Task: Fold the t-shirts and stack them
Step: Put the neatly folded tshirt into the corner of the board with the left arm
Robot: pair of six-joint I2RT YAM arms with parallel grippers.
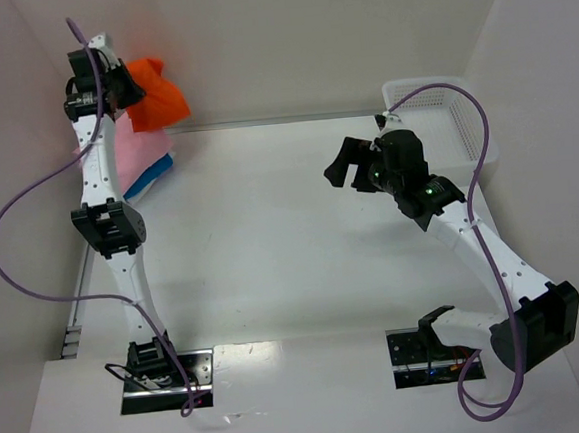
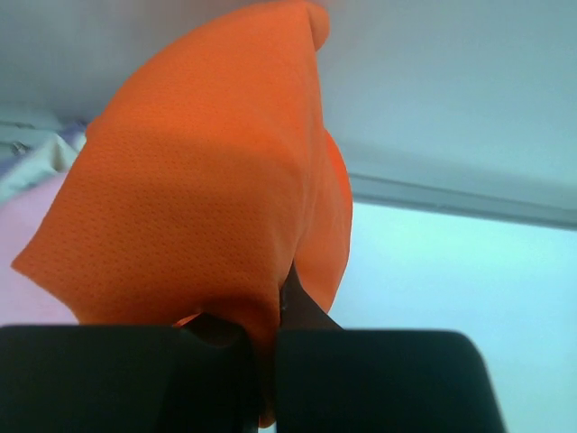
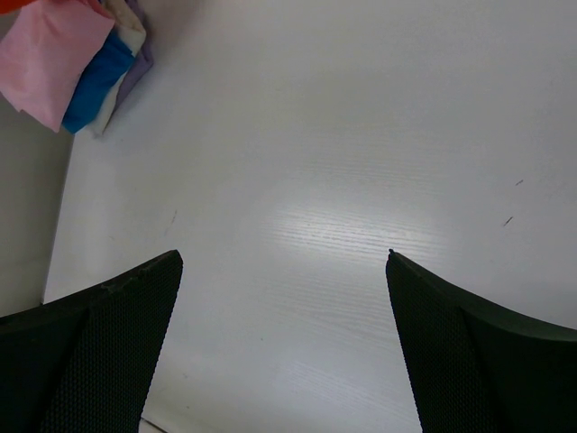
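Note:
My left gripper (image 1: 124, 89) is raised at the far left corner and shut on the bright orange t-shirt (image 1: 157, 95), which hangs bunched from it. In the left wrist view the orange t-shirt (image 2: 207, 189) covers the left and middle of the frame and is pinched between the jaws of my left gripper (image 2: 266, 361). Below it a folded pink t-shirt (image 1: 136, 151) lies on a blue t-shirt (image 1: 153, 175) at the table's far left edge. They also show in the right wrist view: pink (image 3: 50, 54), blue (image 3: 99, 77). My right gripper (image 1: 349, 169) is open and empty over the table's right middle (image 3: 284, 271).
A white plastic mesh basket (image 1: 447, 114) stands at the far right corner, behind my right arm. White walls close in the table at the back and both sides. Purple cables loop along both arms.

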